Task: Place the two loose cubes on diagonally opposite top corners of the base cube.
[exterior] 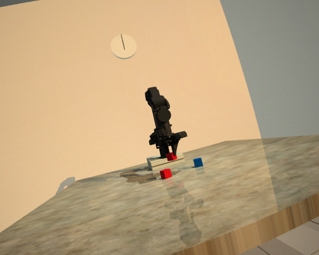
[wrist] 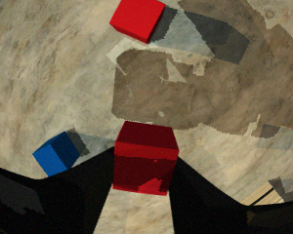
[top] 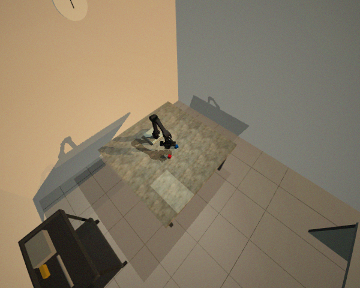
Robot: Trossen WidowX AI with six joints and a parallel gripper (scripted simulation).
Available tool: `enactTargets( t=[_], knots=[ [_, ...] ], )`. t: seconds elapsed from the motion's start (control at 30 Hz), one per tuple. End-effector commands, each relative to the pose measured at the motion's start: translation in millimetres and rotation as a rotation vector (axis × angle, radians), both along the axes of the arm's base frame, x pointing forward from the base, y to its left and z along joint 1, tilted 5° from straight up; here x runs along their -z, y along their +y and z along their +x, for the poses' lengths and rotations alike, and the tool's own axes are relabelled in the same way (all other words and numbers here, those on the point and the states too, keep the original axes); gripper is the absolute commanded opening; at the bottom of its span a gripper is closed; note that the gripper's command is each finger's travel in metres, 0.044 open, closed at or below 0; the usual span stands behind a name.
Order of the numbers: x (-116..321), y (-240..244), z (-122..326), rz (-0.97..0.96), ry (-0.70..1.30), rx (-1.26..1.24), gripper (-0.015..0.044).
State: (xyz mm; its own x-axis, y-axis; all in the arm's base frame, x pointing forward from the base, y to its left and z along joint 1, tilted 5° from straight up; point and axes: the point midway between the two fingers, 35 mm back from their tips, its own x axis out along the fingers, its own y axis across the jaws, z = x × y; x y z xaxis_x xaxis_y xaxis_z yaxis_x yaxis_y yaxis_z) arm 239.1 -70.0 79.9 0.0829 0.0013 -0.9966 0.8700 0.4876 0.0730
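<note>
My gripper [exterior: 169, 155] [wrist: 144, 157] is shut on a red cube [exterior: 172, 156] [wrist: 146, 173], one finger on each side, and holds it above the table. A second red cube [top: 169, 156] [exterior: 165, 173] [wrist: 138, 19] rests on the table, at the top of the wrist view and apart from the held one. A blue cube [top: 176, 146] [exterior: 198, 162] [wrist: 57, 153] rests on the table to the right of the gripper in the exterior view, and left of the fingers in the wrist view. Nothing stands on the blue cube or the resting red cube.
A pale ridged block [exterior: 165, 163] stands behind the gripper near the arm's base. The arm's shadow lies across the table beside the resting red cube. A pale rectangle [top: 172, 191] lies toward the table's near corner. A dark cart [top: 81, 248] stands off the table.
</note>
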Motion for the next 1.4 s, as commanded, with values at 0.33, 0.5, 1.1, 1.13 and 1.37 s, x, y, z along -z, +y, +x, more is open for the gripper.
enactTargets(
  t=[0.33,0.5,1.1,1.13,1.37],
  knots=[
    [-46,1,-7,-0.009,-0.015,-0.002,0.0105],
    [-54,1,-9,-0.009,-0.015,-0.002,0.0105],
    [-41,37,20,-0.001,-0.015,0.059,0.0105],
    [-40,39,21,0.000,-0.015,0.063,0.0105],
    [-34,57,31,0.003,-0.016,0.089,0.0105]
  ],
)
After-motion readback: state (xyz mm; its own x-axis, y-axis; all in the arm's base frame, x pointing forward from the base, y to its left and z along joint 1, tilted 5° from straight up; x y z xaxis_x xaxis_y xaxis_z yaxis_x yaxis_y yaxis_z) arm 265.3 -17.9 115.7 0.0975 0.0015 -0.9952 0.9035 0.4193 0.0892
